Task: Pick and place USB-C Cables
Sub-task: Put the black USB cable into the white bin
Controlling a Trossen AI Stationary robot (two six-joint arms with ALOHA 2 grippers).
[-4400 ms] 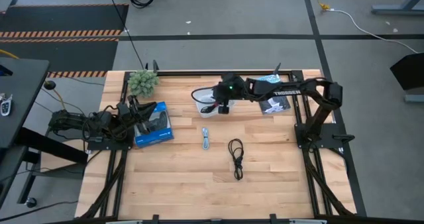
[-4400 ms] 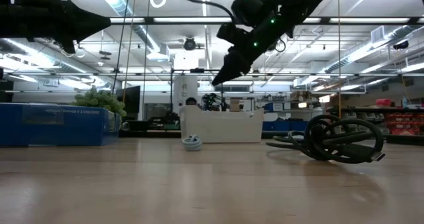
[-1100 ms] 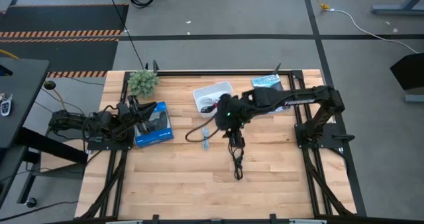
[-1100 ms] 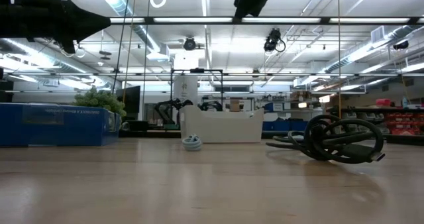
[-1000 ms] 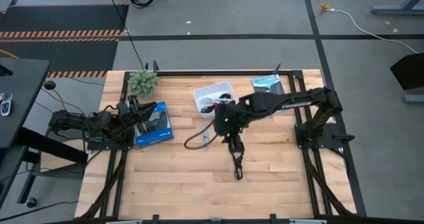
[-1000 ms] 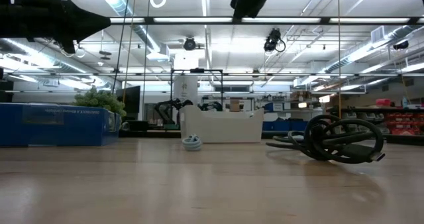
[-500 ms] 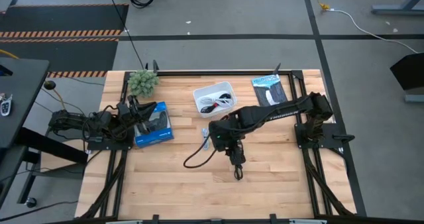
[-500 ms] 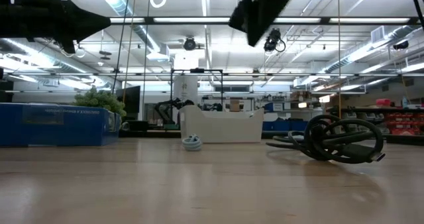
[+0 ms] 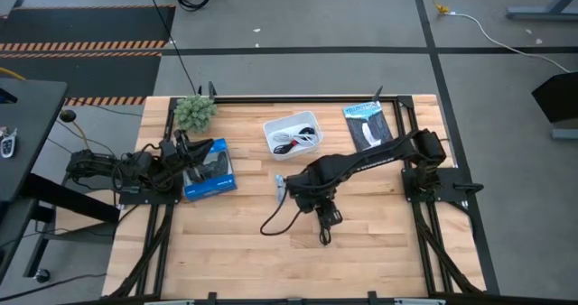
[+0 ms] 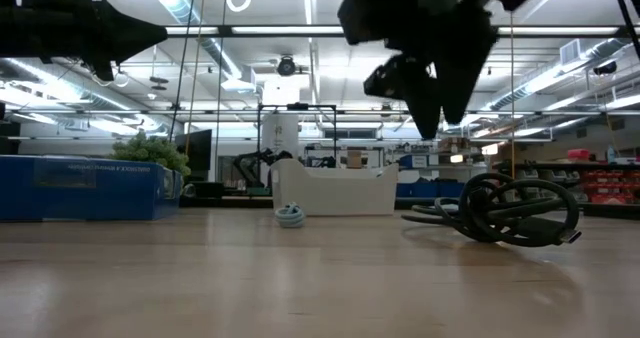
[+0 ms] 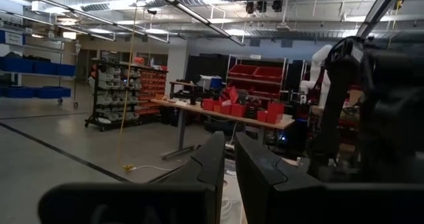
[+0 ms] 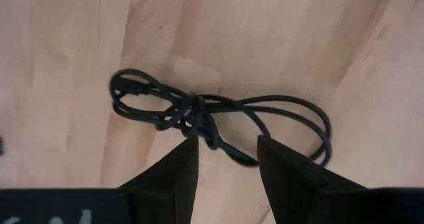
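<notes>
A black USB-C cable (image 12: 212,121) lies coiled on the wood, also seen in the high view (image 9: 322,219) and low view (image 10: 510,213). My right gripper (image 12: 225,164) hovers open just above it, pointing down, fingers on either side of the coil's knotted middle without touching. A pale blue-grey cable (image 9: 280,186) lies left of the right gripper (image 9: 313,199), partly under the arm. The white tray (image 9: 312,124) holds a white cable (image 9: 287,139) and one with a red band (image 9: 299,142). My left gripper (image 11: 228,164) is nearly shut, held still in the air at the table's left by the blue box (image 9: 209,168).
A small green plant (image 9: 194,111) stands at the far left corner. A dark flat packet (image 9: 368,124) lies at the far right. A loose black wire of the right arm (image 9: 271,222) hangs above the wood left of the coil. Bare wood stretches toward the near edge.
My right gripper has moved from beside the tray toward the table's near edge and come down over the black coil, staying open. In the low view it has dropped from the top edge into fuller sight. The cables have not moved.
</notes>
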